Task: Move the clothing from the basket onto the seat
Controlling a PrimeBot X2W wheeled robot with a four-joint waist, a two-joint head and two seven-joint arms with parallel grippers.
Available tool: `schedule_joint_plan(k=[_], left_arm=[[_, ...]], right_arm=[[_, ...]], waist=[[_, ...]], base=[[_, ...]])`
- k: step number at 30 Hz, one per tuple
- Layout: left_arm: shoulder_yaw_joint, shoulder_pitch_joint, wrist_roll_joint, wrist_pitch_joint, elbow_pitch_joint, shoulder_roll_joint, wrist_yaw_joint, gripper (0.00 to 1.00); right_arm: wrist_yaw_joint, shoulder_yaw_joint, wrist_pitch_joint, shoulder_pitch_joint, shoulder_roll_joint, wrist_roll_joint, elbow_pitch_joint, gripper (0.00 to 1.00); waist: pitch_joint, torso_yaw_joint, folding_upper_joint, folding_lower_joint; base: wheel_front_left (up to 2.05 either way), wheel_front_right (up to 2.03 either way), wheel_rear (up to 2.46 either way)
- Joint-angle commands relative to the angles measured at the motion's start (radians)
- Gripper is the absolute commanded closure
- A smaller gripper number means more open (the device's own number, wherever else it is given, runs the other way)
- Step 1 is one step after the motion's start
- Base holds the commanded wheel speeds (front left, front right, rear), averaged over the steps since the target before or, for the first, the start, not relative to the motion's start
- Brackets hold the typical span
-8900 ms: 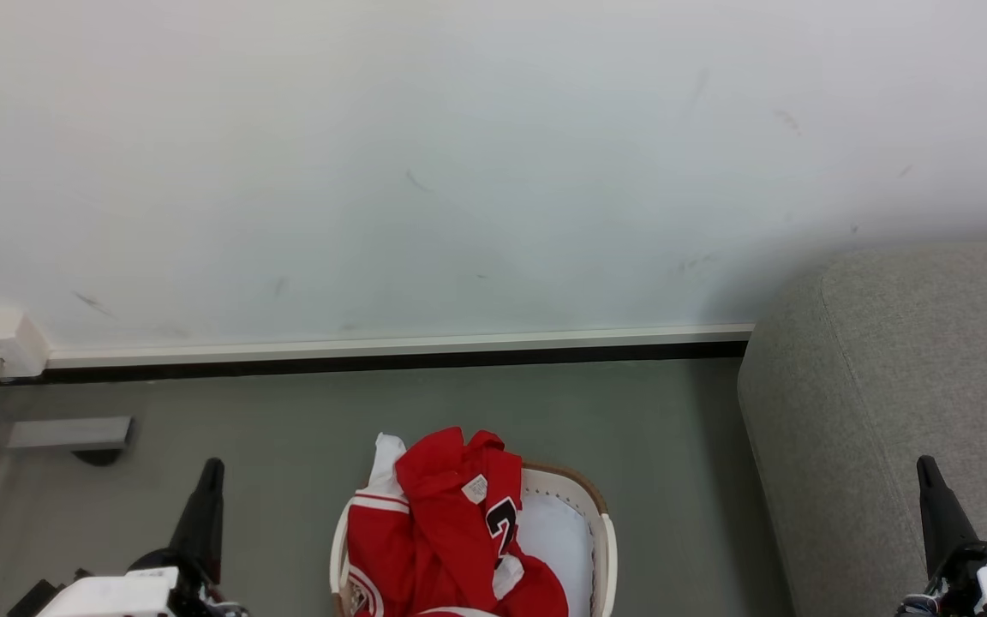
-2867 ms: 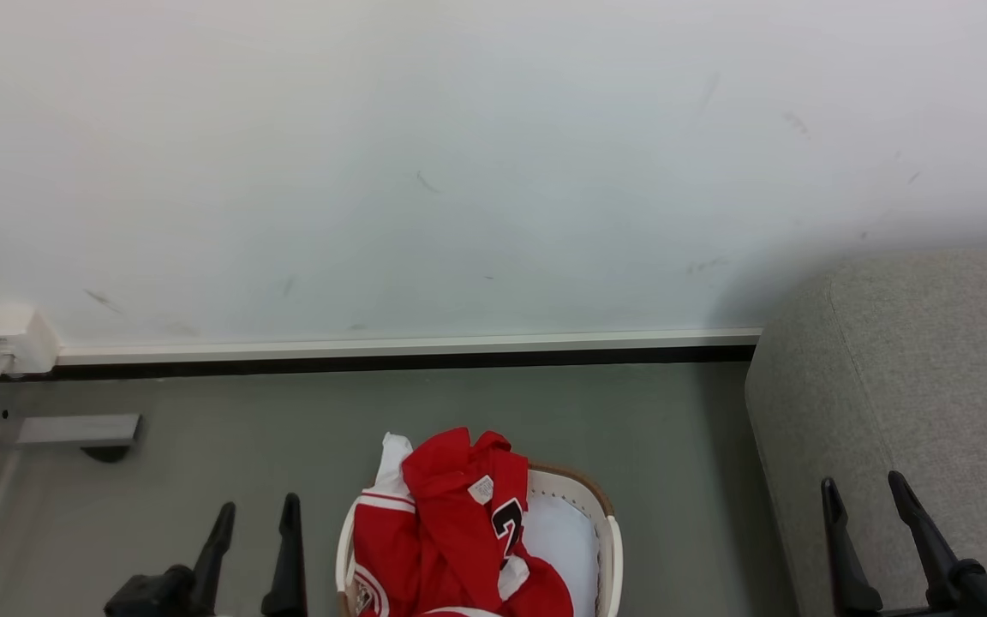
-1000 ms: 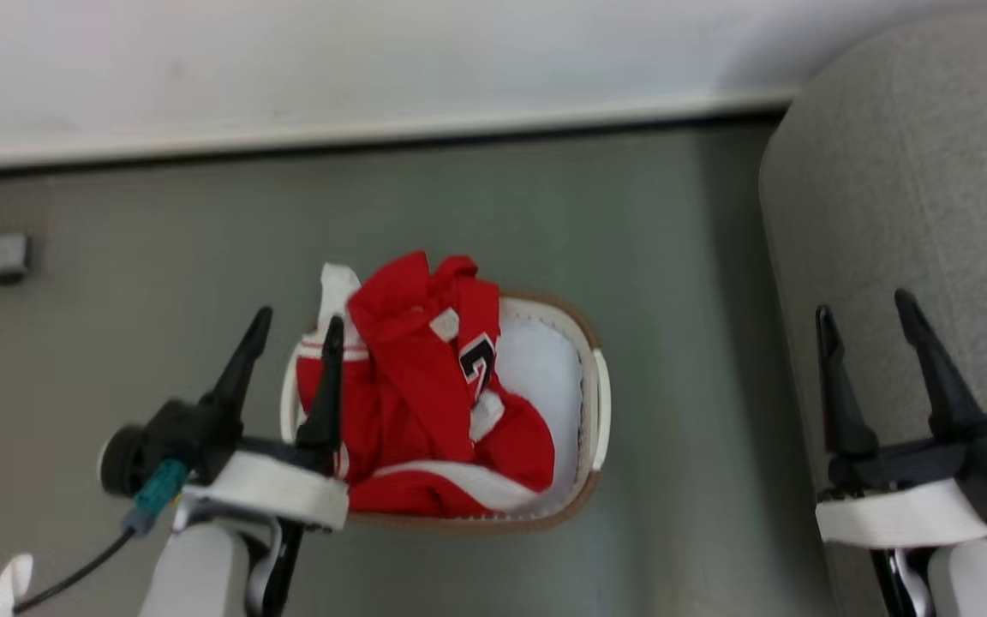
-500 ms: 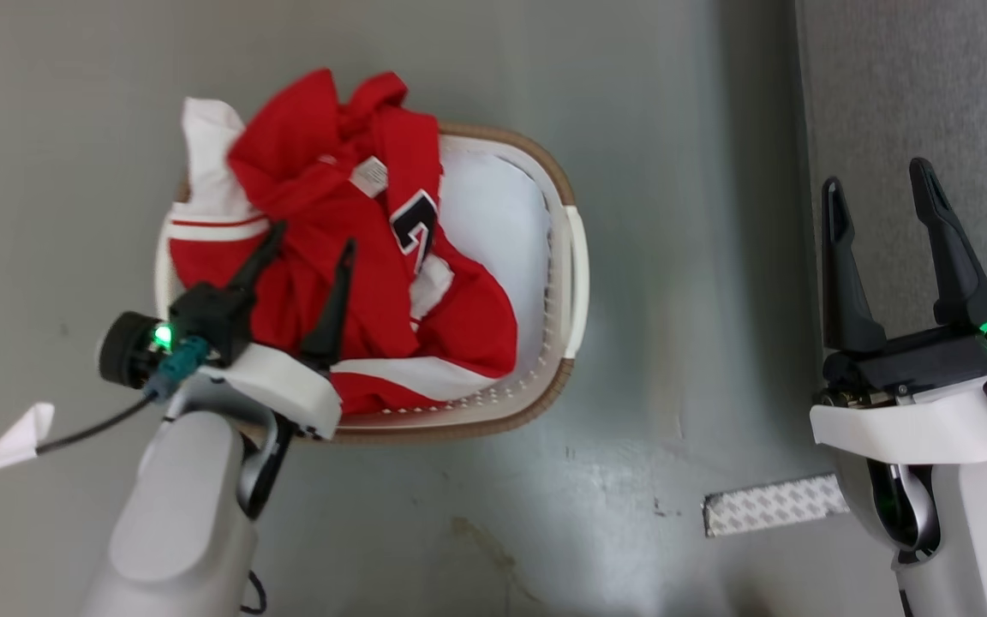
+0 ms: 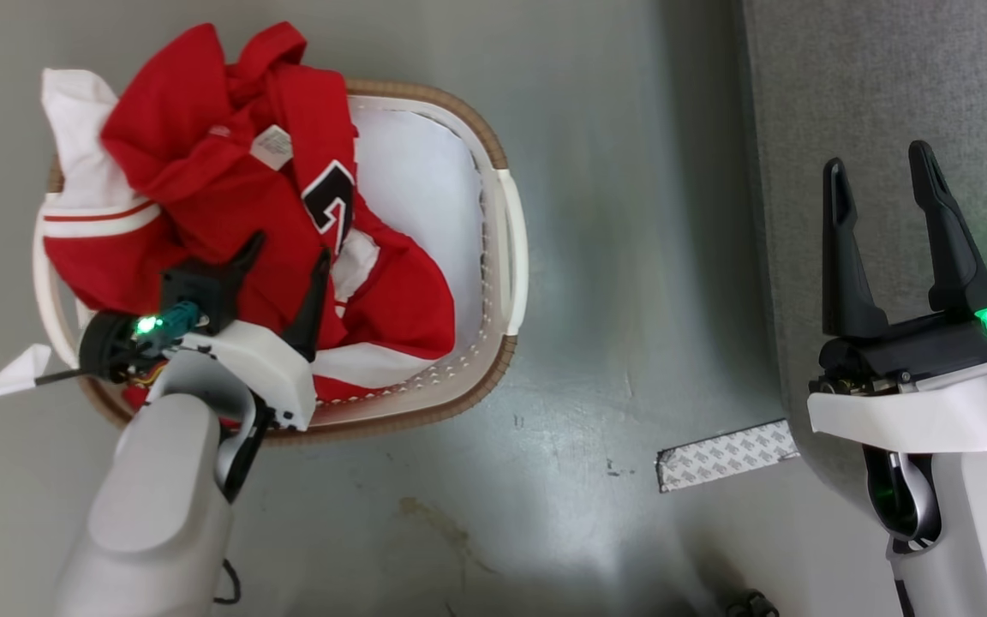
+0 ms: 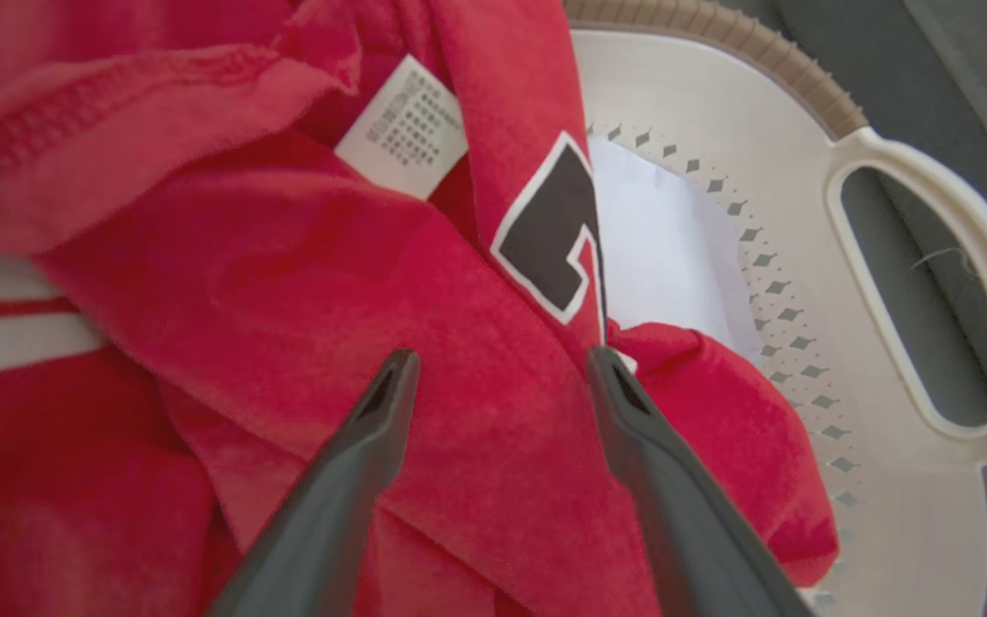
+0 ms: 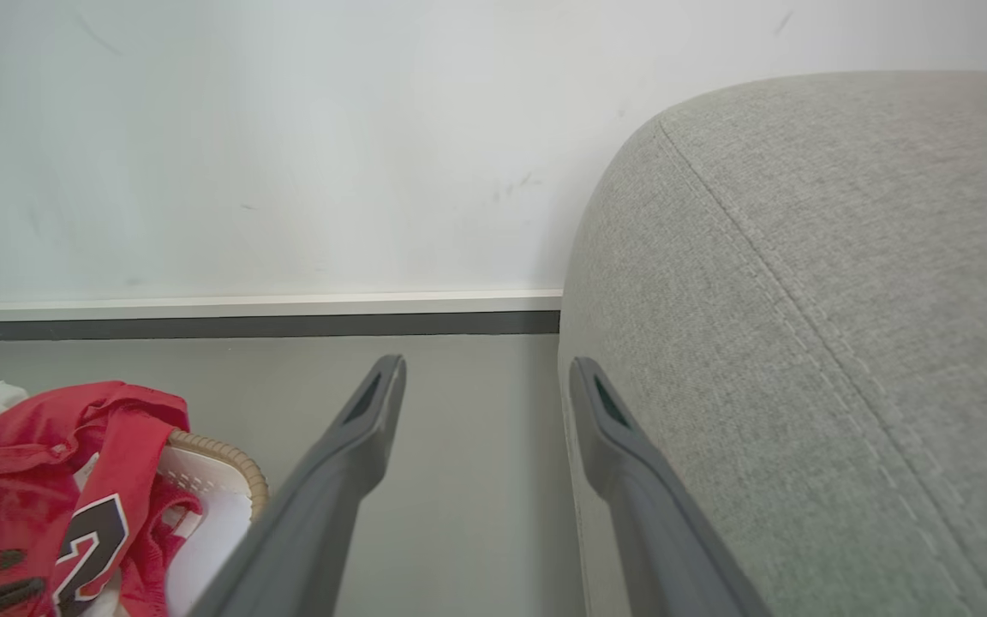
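Since a moment ago the left gripper [image 5: 290,246] has sunk a little lower over the basket [image 5: 512,224], and the head camera has tipped further down, so the whole scene sits differently in that view. Its two dark fingers [image 6: 331,497] are spread apart and point into the heap of red clothing [image 5: 219,197]; their tips lie at the fabric, though whether they press into it cannot be told, and nothing is pinched between them. In the left wrist view the black, white-edged numeral [image 6: 553,231] sits just beyond the fingertips and the small white label [image 6: 403,128] lies further up the folds.

All the clothing is in the basket, piled toward its left side, with a white-trimmed part draped over the brown rim at the far left. On the right side the basket's white inside is bare. The basket stands on the grey-green floor [image 5: 613,214], apart from the grey sofa [image 5: 888,77].

The right gripper [image 5: 878,156] hangs over the sofa's edge, its fingers spread and holding nothing. A patterned strip of tape [image 5: 725,454] lies on the floor beside the sofa's base.
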Motion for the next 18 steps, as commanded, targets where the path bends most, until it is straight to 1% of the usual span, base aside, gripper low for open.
schedule_joint_plan(k=[1, 3, 4, 9, 14, 15, 16, 18], left_arm=[[0.001, -0.009, -0.001, 0.004, 0.002, 0.012, 0.001, 0.0], [-0.007, -0.019, 0.011, 0.02, 0.004, 0.023, 0.003, 0.0], [-0.015, -0.028, 0.022, 0.042, 0.007, 0.032, 0.012, 0.0], [-0.04, -0.053, 0.057, 0.09, 0.011, 0.049, 0.028, 0.0], [-0.088, -0.085, 0.099, 0.132, 0.03, 0.071, 0.024, 0.0], [-0.095, -0.092, 0.105, 0.137, 0.036, 0.074, 0.022, 0.57], [-0.101, -0.098, 0.109, 0.138, 0.041, 0.076, 0.022, 1.0], [-0.115, -0.108, 0.111, 0.14, 0.055, 0.08, 0.017, 1.0]], right_arm=[[-0.002, 0.001, 0.0, -0.01, 0.001, 0.006, -0.002, 0.0], [-0.002, -0.002, 0.0, -0.01, 0.001, 0.013, -0.004, 0.0], [-0.002, -0.005, 0.0, -0.011, 0.001, 0.016, -0.006, 0.0], [-0.002, -0.009, 0.0, -0.014, 0.001, 0.016, -0.004, 0.0], [-0.002, 0.0, 0.001, -0.027, 0.001, 0.024, -0.003, 0.0], [-0.002, 0.001, 0.001, -0.026, 0.001, 0.025, -0.003, 0.0], [-0.002, 0.001, 0.001, -0.025, 0.0, 0.027, -0.002, 0.0], [-0.002, 0.0, 0.001, -0.025, 0.0, 0.03, 0.0, 0.0]], waist=[[0.004, -0.005, 0.0, -0.0001], [0.01, -0.011, 0.0, -0.0001], [0.019, -0.014, 0.0, -0.0001], [0.04, -0.017, 0.0, -0.0001], [0.065, -0.026, 0.0, -0.0001], [0.067, -0.028, 0.0, -0.0001], [0.069, -0.03, 0.0, -0.0001], [0.07, -0.035, 0.0, -0.0001]], base=[[0.0, 0.0, 0.0], [0.0, 0.0, 0.0], [0.0, 0.0, 0.0], [0.0, 0.0, 0.0], [0.0, 0.0, 0.0], [0.0, 0.0, 0.0], [0.0, 0.0, 0.0], [0.0, 0.0, 0.0]])
